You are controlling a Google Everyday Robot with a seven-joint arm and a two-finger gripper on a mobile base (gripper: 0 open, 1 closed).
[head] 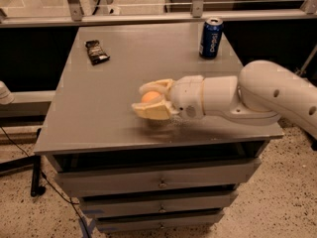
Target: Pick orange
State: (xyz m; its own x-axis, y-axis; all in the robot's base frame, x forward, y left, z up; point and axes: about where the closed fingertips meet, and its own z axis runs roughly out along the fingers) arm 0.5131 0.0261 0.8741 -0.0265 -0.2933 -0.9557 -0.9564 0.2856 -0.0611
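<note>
Bracketing the orange between its two cream fingers, the gripper sits low over the worktop near the middle of the front edge. It seems closed on the fruit, though the near finger hides the contact. For a clean pick, I judge the squeeze should be firm and centred before a straight lift, since a smooth round fruit pinched off-centre could roll toward the front edge.

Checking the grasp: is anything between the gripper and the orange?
Nothing visible. The gripper is shut on the orange near the front of the table; the blue can and dark packet sit far back.
</note>
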